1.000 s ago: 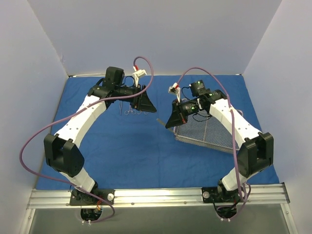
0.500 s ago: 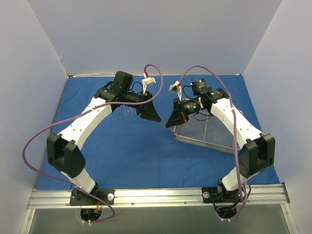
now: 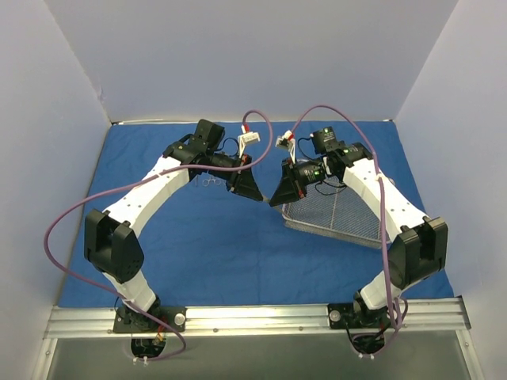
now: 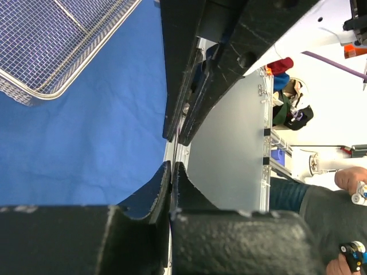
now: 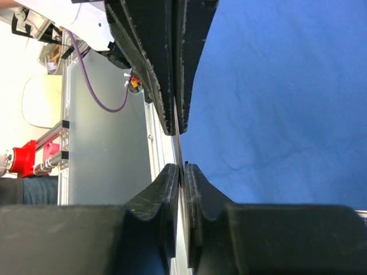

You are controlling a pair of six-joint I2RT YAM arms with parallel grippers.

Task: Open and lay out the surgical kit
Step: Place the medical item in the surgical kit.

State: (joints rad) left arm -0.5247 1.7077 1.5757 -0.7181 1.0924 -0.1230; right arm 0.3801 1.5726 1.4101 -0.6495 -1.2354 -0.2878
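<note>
Two tools are meeting tip to tip just left of the wire-mesh tray [image 3: 348, 215], above the cloth. The right tool [image 3: 275, 199] is reaching out past the tray's left corner with its fingers pinched narrow. In its own wrist view a pale sliver is showing edge-on between them, which I am taking to be a thin instrument [image 5: 179, 150] from the kit. The left tool [image 3: 257, 195] is pointing straight back at it, also pinched tight. Whether it is gripping the same sliver I cannot tell, the piece being too thin to follow. This head-on pose is looking like a pass from one arm to the other, probably because the laying-out spot is sitting on the left arm's side.

Further left of the tray, a small cluster of laid instruments [image 3: 208, 181] is resting on the cloth, partly hidden by the left arm, so pieces seem to be getting lined up there. The blue cloth wrap [image 3: 214, 245] is lying opened flat across the surface, under the tray and everything else. The stretch of tray mesh showing in the left wrist view is carrying nothing, suggesting the job is getting well along.
</note>
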